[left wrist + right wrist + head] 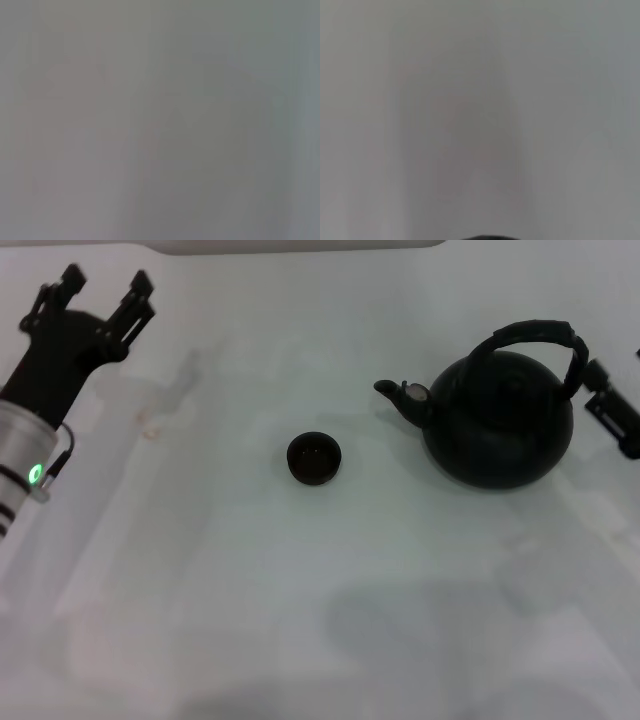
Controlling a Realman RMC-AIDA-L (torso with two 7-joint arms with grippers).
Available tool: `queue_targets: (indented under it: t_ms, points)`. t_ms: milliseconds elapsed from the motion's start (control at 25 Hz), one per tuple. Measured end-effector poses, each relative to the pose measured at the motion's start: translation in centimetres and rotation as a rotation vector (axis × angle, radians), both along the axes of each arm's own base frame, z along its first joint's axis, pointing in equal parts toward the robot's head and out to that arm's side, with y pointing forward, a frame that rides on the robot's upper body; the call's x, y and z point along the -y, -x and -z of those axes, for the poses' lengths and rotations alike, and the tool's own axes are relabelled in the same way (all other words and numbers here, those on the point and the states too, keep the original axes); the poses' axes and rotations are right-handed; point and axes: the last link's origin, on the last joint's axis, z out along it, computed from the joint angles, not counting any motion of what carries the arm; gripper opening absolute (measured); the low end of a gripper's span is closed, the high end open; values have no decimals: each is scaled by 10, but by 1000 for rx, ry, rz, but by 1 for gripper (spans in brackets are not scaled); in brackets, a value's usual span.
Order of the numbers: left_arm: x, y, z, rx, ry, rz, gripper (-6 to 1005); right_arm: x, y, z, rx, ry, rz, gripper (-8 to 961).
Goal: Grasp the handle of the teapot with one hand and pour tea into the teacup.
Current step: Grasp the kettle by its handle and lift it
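Note:
The matte-black teapot (pixel 500 425) stands upright on the white table at the right. Its spout (pixel 397 393) points left toward the teacup (pixel 314 458). The ribbed arched handle (pixel 535 334) rises over the pot's top. The tiny black teacup sits alone a short way left of the spout, and its inside looks dark reddish-brown. My right gripper (pixel 612 408) is at the right edge, just beside the handle's right end and holding nothing that I can see. My left gripper (pixel 105 290) is far off at the top left, open and empty. The left wrist view shows only pale surface.
The white table (pixel 200 570) spreads out in front of and between the arms. A pale rim (pixel 300 245) runs along the far edge. A dark sliver (pixel 485 237) shows at the border of the right wrist view.

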Motion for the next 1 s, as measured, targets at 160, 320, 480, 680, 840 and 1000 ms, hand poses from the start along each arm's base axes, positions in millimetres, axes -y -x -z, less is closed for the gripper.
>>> queue_targets:
  t_ms: [160, 320, 480, 680, 840, 1000]
  points:
    - [11, 11, -3, 22, -26, -40, 872, -1, -1, 4, 10, 22, 10, 858]
    - [19, 17, -10, 33, -79, -59, 872, -8, 1, 10, 21, 47, 16, 857]
    - [22, 19, -12, 41, -97, -66, 873, -17, 3, 14, 29, 58, 32, 856]
    - [23, 20, -10, 37, -84, -68, 873, -23, 3, 15, 34, 56, 54, 854]
    - [24, 21, -10, 42, -82, -74, 872, -26, 2, 17, 37, 61, 75, 853]
    - [28, 24, -9, 44, -81, -84, 872, -28, 2, 16, 28, 50, 87, 851]
